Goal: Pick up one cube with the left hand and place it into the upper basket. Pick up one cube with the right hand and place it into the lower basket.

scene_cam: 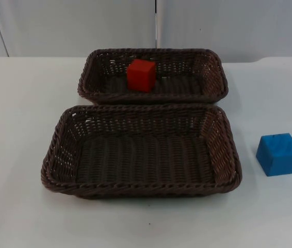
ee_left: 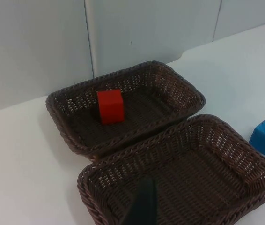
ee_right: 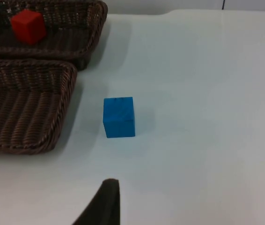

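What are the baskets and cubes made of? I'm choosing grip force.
Upper basket and lower basket: dark brown woven wicker or plastic rattan, ribbed weave showing. Red cube and blue cube: matte, slightly mottled faces, probably foam or painted wood.

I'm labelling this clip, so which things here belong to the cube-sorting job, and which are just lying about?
Part of the job:
- red cube, already in the upper basket
- blue cube, on the table right of the lower basket

Just there:
- white table
- grey wall
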